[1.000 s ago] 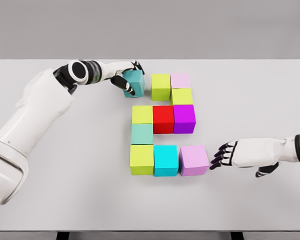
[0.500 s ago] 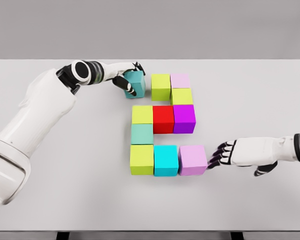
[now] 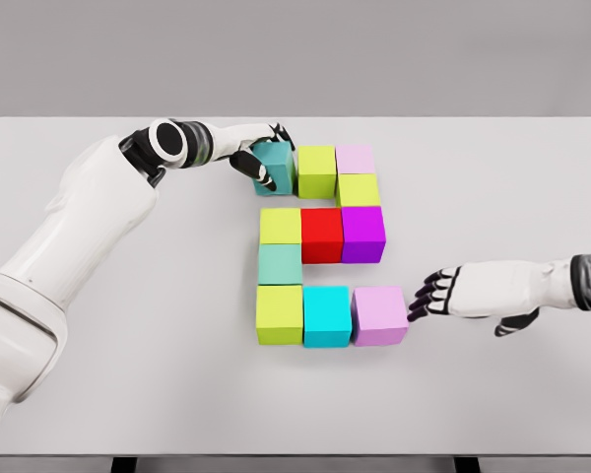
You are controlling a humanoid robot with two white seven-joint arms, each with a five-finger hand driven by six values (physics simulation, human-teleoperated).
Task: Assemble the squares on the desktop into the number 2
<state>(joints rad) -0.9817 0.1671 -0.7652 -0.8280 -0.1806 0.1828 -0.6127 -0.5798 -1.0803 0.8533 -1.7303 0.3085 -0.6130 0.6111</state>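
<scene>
Head view, the only one. On the white desk (image 3: pixel 492 177) eleven cubes form a blocky figure. Taking the red cube (image 3: pixel 322 235) as the clock's centre: a yellow-green cube (image 3: pixel 316 169) sits at 12 o'clock, a pale pink cube (image 3: pixel 356 158) at 1 o'clock with another yellow-green cube (image 3: pixel 359 189) just below it, and a purple cube (image 3: pixel 363 234) touches the red one at 3 o'clock. At 9 o'clock lies a third yellow-green cube (image 3: pixel 280 226), with a mint cube (image 3: pixel 280 263) directly beneath. The bottom row runs from 7 to 5 o'clock: a yellow-green cube (image 3: pixel 280 314), a cyan cube (image 3: pixel 327 315) and a lilac cube (image 3: pixel 380 315), all packed side by side.

The teal cube (image 3: pixel 277 167) stands at 11 o'clock, just beside the top yellow-green cube (whether the two faces actually touch cannot be told). The left hand (image 3: pixel 264 153) grasps it, dark fingers (image 3: pixel 263 171) curled over its left face and more wrapped across the top.

The right hand (image 3: pixel 470 293) lies at 4 o'clock, palm down and released, holding nothing. Its spread fingertips (image 3: pixel 421 304) point at the right face of the lilac cube, at or just short of contact.
</scene>
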